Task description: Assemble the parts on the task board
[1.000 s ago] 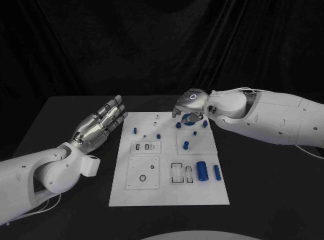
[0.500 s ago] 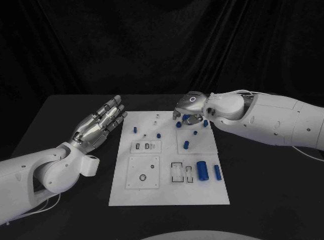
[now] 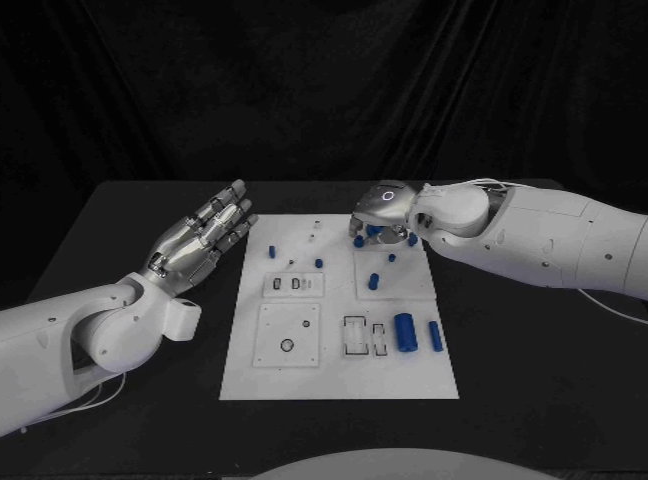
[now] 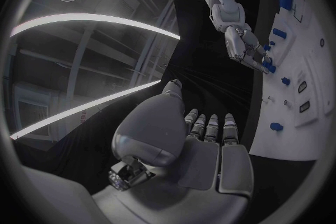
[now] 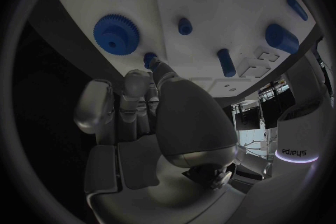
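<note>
Right hand (image 3: 380, 222) reaches over the far edge of the task board (image 3: 339, 380) as assembly work goes on

Its fingertip (image 5: 155, 65) touches a small blue peg (image 5: 149, 58) beside the blue gear (image 5: 116, 35); whether it grips the peg cannot be told. A clumsy close could tip the peg or nudge the gear. The left hand (image 3: 202, 242) hovers beside the board, empty, fingers straight

Left robot hand (image 4: 199, 145) flat, fingers (image 4: 210, 126) straight, side by side, holding nothing. Right robot hand (image 4: 246, 47) bent over task board (image 4: 308, 84) edge, fingertips at blue parts (image 4: 269, 67).
</note>
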You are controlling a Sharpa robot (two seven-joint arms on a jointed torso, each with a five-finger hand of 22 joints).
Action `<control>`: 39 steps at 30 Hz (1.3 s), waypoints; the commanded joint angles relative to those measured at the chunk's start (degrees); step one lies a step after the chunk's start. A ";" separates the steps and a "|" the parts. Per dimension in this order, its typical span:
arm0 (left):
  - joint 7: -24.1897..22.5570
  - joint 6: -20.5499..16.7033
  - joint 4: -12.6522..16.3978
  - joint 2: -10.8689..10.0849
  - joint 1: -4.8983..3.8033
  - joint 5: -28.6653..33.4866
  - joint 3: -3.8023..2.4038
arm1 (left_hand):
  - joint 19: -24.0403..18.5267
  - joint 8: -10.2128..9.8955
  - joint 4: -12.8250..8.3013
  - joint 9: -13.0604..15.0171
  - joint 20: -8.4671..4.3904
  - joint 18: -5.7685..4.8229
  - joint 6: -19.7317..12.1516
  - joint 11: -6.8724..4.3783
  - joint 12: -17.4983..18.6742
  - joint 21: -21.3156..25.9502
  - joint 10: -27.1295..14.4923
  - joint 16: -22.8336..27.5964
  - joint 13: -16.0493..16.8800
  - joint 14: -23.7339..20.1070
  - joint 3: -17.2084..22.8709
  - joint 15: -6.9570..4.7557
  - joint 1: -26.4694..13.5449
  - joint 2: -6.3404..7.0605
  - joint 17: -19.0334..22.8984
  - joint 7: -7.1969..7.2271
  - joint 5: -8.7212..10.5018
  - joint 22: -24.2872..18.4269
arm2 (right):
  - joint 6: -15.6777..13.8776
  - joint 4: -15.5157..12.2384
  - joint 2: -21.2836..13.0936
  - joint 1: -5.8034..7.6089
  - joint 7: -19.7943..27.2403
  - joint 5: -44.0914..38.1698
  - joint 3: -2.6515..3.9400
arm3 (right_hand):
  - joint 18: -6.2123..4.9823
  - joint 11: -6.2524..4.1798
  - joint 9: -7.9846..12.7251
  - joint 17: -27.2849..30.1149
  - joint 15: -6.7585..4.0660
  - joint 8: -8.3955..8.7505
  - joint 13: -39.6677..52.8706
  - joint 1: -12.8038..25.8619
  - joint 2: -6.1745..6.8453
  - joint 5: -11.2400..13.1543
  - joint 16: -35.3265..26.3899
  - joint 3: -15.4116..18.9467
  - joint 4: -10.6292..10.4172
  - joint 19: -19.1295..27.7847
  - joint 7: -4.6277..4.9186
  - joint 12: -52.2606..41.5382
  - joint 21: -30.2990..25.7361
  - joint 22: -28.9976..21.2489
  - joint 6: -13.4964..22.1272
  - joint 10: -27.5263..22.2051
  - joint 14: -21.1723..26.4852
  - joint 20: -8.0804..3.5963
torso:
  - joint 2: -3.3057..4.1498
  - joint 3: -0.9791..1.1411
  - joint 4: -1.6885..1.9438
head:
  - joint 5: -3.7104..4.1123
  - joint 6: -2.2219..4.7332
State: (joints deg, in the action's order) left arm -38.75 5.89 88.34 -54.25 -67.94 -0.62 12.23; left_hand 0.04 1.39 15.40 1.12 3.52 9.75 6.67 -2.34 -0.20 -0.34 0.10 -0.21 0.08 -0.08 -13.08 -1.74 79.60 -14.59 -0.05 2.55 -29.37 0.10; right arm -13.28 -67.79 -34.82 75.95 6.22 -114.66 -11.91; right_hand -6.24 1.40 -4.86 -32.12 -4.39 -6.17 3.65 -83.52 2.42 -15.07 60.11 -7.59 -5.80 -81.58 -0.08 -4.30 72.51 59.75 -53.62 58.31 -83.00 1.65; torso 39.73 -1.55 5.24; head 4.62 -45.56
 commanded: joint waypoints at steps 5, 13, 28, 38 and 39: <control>-3.15 2.21 -0.25 0.24 -0.15 -0.18 -0.06 | -0.04 -0.05 -0.10 0.04 0.97 0.12 0.03 0.34 0.20 0.34 -0.10 0.21 -0.08 0.08 0.47 0.18 0.62 0.01 0.05 -0.55 -0.57 -0.10 | -4.63 2.38 0.92 -1.19 2.39 1.07 0.05 | 0.45 0.44 -0.24 -1.03 0.04 0.05 0.04 0.06 0.81 0.01 0.43 -1.32 -0.14 0.35 -0.07 0.36 0.37 0.87 -0.86 -0.40 0.21 -0.01 | -0.15 -0.10 -0.08 | -0.24 -0.52; -2.76 2.56 -0.38 0.22 -0.15 -0.18 -0.06 | -0.04 -0.02 -0.33 0.06 1.53 0.31 0.12 0.47 0.20 0.34 -0.10 0.21 -0.08 0.08 0.76 0.46 0.92 -0.15 0.05 -0.70 -1.25 -0.10 | -6.92 3.90 1.45 -2.30 3.61 1.50 0.05 | 0.53 0.28 -0.79 -1.95 -0.04 -0.39 0.19 0.25 1.13 0.80 0.95 -3.30 -0.48 0.38 -0.15 -0.39 0.80 1.76 -2.32 1.70 0.08 0.00 | -0.30 -0.12 -0.12 | -0.49 -0.75; -1.70 3.11 -0.64 0.28 -0.13 -0.18 -0.06 | -0.04 0.18 -1.96 0.17 2.38 0.54 0.83 0.80 0.20 0.34 -0.10 0.21 -0.08 0.08 1.85 1.05 2.07 -0.40 0.05 -1.78 -4.07 -0.10 | -9.88 5.74 2.05 -3.74 5.92 3.09 0.05 | 0.77 -1.13 -3.11 -4.77 -0.90 -2.58 0.20 -1.73 1.31 1.24 2.46 -8.92 0.21 0.48 2.60 -1.32 1.79 3.90 -7.54 7.42 -0.05 -0.69 | -0.52 -0.15 -0.21 | -0.64 -1.08; -1.06 2.62 -0.25 -0.59 -0.13 -0.18 -0.06 | -0.04 0.36 -2.88 0.27 2.61 0.54 1.46 0.96 0.20 0.34 -0.10 0.21 -0.08 0.08 2.24 1.35 2.32 -0.22 0.05 -2.26 -5.25 -0.10 | -11.54 3.14 0.64 -2.13 5.48 3.18 0.05 | 0.86 -1.06 -3.99 -5.54 -0.87 -2.95 0.09 -2.34 1.80 2.73 2.74 -10.36 0.99 0.60 3.19 -1.17 1.97 4.48 -8.56 9.59 -0.05 -0.68 | -0.58 -0.19 -0.16 | -1.47 -1.16; -1.29 2.26 -0.11 -0.71 -0.13 -0.18 -0.06 | -0.04 0.38 -2.93 0.28 2.62 0.54 1.53 0.96 0.20 0.34 -0.10 0.21 -0.08 0.08 2.23 1.37 2.31 -0.16 0.05 -2.28 -5.27 -0.10 | -11.18 2.55 0.45 -1.58 5.20 3.42 0.05 | 0.86 -1.05 -4.02 -5.58 -0.86 -2.94 0.07 -2.24 1.89 2.85 2.76 -10.35 0.96 0.61 3.20 -1.12 1.96 4.49 -8.56 9.62 -0.05 -0.67 | -0.59 -0.19 -0.17 | -1.52 -1.15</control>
State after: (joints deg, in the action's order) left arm -38.78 8.17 87.91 -54.92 -67.94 -0.67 12.22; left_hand -0.16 1.39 12.78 1.36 5.76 9.76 8.09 -1.74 -0.20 -0.34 -0.11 -0.21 0.08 0.12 -10.79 -0.70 81.52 -14.76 -0.09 0.70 -34.39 0.10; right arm -23.04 -64.56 -34.22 73.73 11.83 -111.57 -11.97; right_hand -6.25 0.37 -8.85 -37.64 -4.98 -8.98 3.65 -85.30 4.30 -12.37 62.61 -17.64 -4.66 -81.07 2.85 -5.53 74.26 64.15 -61.86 67.54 -83.17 1.14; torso 39.16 -1.73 5.04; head 3.26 -46.77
